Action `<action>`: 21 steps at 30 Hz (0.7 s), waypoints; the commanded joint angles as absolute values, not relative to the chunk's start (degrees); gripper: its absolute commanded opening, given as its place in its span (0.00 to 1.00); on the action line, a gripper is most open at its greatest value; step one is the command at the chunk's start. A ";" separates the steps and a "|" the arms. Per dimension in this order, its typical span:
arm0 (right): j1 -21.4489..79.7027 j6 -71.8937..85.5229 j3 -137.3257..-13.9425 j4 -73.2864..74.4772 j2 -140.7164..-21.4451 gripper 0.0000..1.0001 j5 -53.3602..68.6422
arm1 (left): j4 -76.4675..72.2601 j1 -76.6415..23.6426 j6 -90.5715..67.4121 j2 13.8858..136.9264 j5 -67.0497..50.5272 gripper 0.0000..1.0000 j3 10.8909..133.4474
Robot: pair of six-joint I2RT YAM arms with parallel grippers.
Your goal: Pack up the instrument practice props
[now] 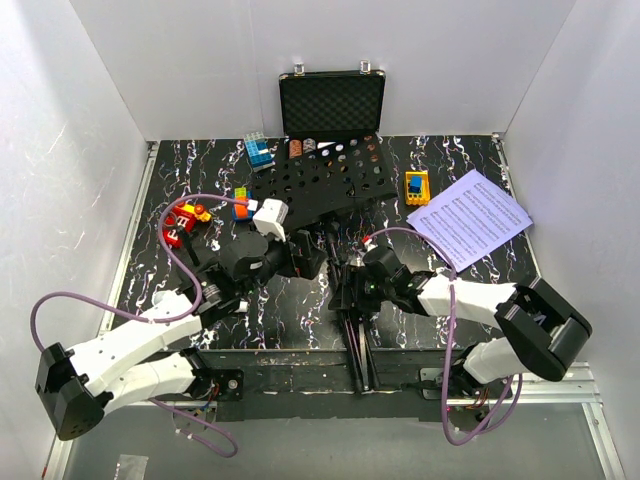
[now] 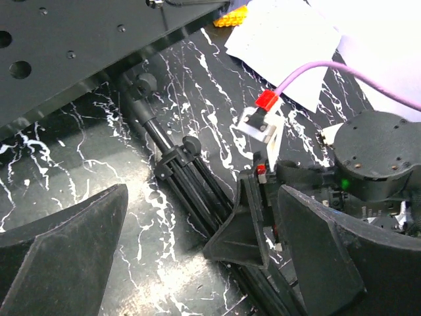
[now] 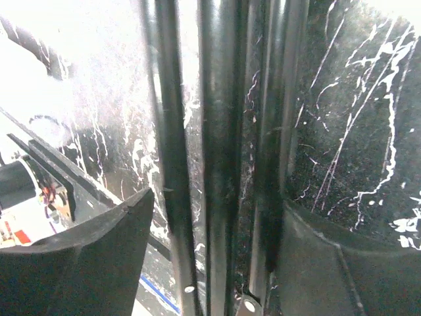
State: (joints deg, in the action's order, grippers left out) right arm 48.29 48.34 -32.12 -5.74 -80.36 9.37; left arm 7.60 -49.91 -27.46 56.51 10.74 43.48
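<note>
The black music stand lies flat on the marbled table, its perforated desk toward the back and its folded tripod legs running to the near edge. My right gripper straddles those legs. The right finger rests against them and a thin gap shows at the left finger. My left gripper stands wide open just left of the pole, holding nothing, with the right arm's finger well below it. A white sheet-music page lies at the right.
An open black case of poker chips stands at the back wall. Red toy blocks, a blue block stack and a small yellow toy lie around the desk. White walls close three sides.
</note>
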 commanded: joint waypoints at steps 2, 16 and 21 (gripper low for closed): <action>47.99 46.67 -37.09 -2.56 -76.82 0.84 5.45 | 13.62 -50.01 -27.25 54.23 13.27 0.98 42.28; 48.08 39.29 -38.93 18.35 -57.77 0.90 -7.11 | 20.12 -50.01 -28.30 48.78 17.40 0.98 43.85; 49.39 34.82 -35.70 20.66 -45.55 0.90 -9.13 | 27.23 -50.01 -31.45 48.78 22.22 0.98 46.14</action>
State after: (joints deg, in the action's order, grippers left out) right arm 48.12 39.88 -36.77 16.32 -53.36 -4.84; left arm 20.43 -49.91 -28.82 49.28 16.82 43.00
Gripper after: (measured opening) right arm 0.904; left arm 0.981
